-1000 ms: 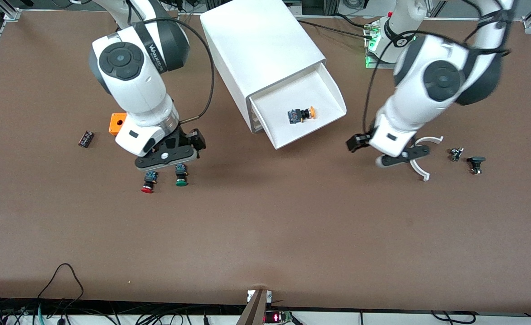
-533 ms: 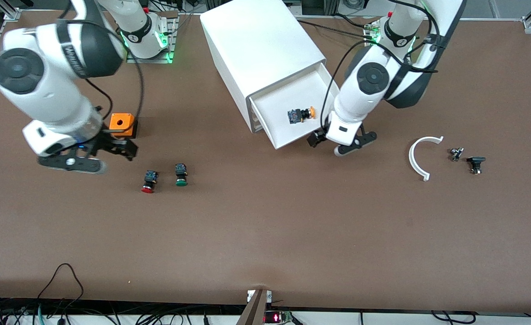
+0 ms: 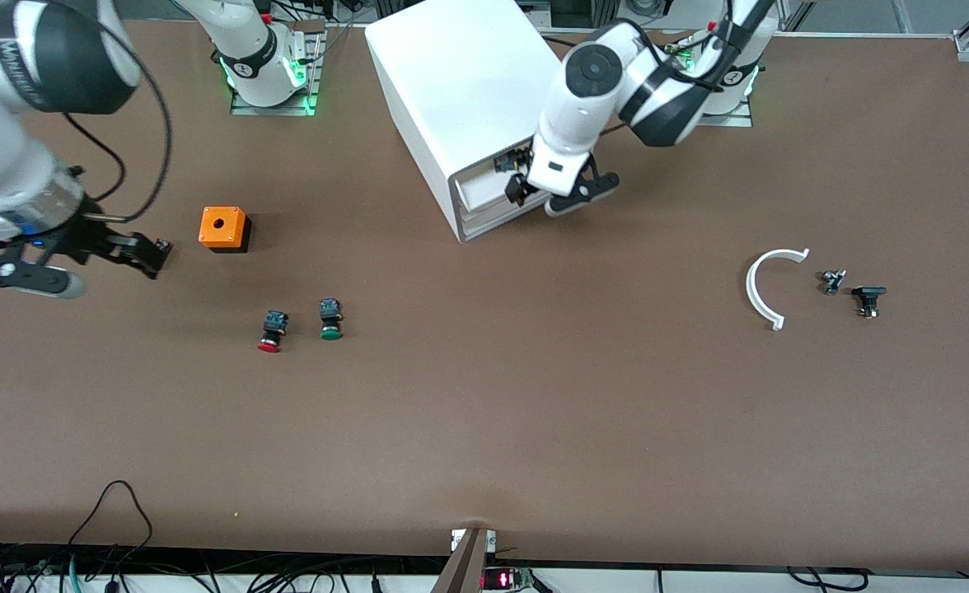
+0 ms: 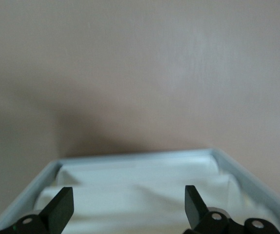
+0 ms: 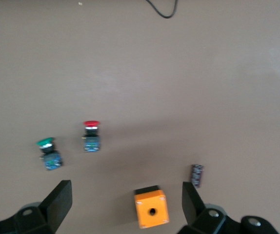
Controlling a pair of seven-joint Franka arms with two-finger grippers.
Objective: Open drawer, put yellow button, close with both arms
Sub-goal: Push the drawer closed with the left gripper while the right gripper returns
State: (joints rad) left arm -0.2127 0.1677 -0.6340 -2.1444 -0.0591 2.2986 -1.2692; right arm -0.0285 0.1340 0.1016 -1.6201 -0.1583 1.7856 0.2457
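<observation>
The white cabinet (image 3: 468, 82) stands at the back middle of the table. Its top drawer (image 3: 484, 185) is pushed almost fully in, and only a short stretch of its rim (image 4: 130, 156) shows. The yellow button still partly shows inside. My left gripper (image 3: 563, 198) (image 4: 129, 204) is at the drawer's front, open, with nothing between its fingers. My right gripper (image 3: 19, 276) (image 5: 126, 195) hangs open and empty over the table toward the right arm's end, beside an orange box (image 3: 222, 228) (image 5: 151, 209).
A red-capped button (image 3: 269, 333) (image 5: 91, 136) and a green-capped button (image 3: 330, 323) (image 5: 48, 153) lie nearer the front camera than the orange box. A small dark part (image 5: 197, 174) lies beside the box. A white curved piece (image 3: 765, 284) and two small black parts (image 3: 832, 281) (image 3: 868, 298) lie toward the left arm's end.
The left gripper came to the open drawer's front and pushed it into the cabinet, partly hiding the yellow button. The right arm swung away from the red and green buttons toward its end of the table.
</observation>
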